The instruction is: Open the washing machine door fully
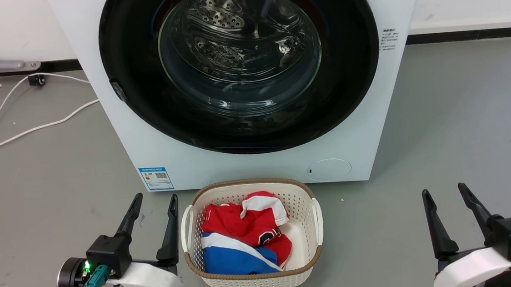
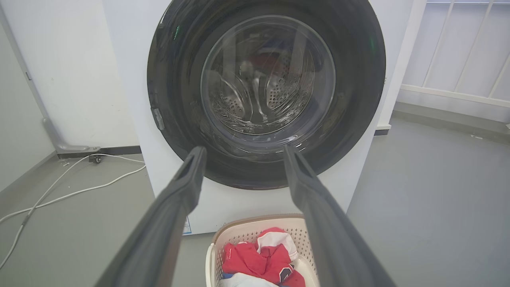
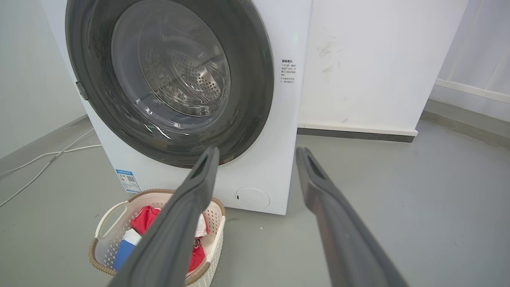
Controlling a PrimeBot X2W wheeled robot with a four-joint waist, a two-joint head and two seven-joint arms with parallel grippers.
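Fingers (image 1: 130, 219) spread and empty on left gripper (image 1: 156, 198) and right gripper (image 1: 443, 189); washing machine door (image 1: 240, 67) shut.
Both grippers hang low and near, touching nothing, well apart from each other; between them a basket (image 1: 306, 195) of red, white and blue clothes (image 1: 239, 229) sits on the floor (image 1: 463, 122) just before the washer (image 1: 147, 156); the door lies flat against the washer's front; white cable (image 1: 31, 130) trails far left.

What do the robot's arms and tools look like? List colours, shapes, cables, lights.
The left tool and right tool each have two long dark tapering fingers on a black block, above a white wrist shell. A teal connector plugs in beside each block; the left shows a green light.
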